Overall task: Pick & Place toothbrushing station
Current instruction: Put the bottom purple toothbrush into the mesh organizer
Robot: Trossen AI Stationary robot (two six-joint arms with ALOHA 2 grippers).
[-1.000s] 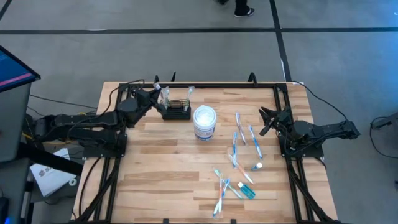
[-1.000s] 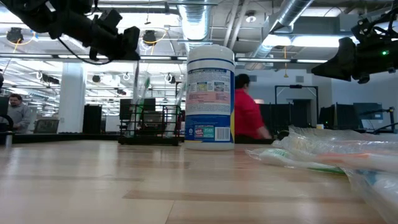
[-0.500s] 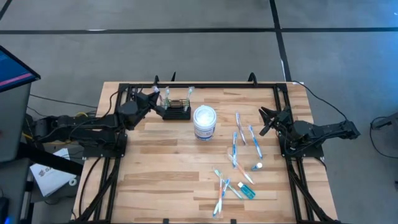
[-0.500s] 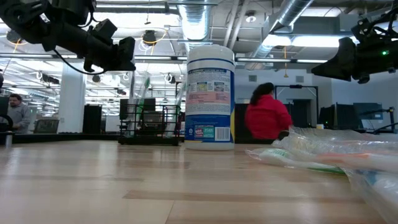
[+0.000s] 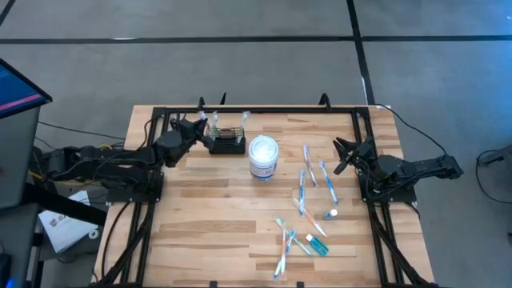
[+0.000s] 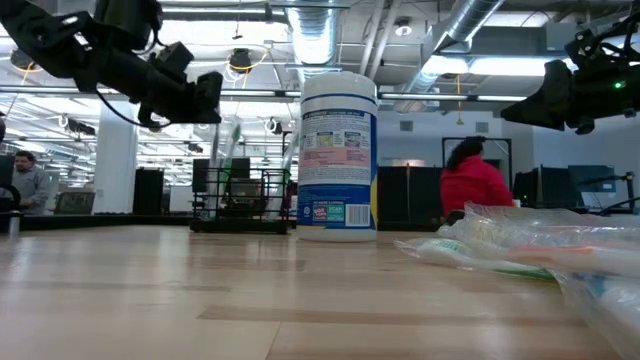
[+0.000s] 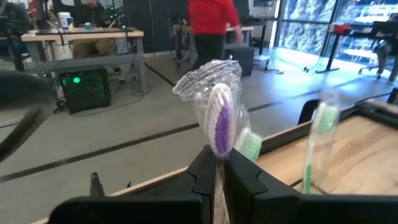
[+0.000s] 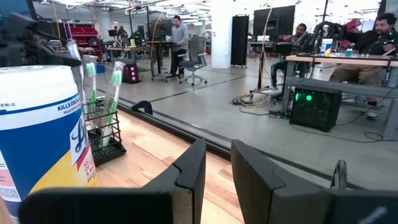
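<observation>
So your left tool (image 5: 198, 130) has come down a bit beside the toothbrushing station (image 5: 227, 142), which sits upper left on the surface (image 5: 208, 216). It's still pinched shut on a wrapped purple toothbrush (image 7: 221, 127), so that one isn't in yet. Right tool (image 5: 344, 154) waits mid-right, fingers narrowly apart, holding nothing.

Black wire-mesh toothbrushing station (image 5: 227, 142), upright, far table edge, toothbrushes standing inside
</observation>
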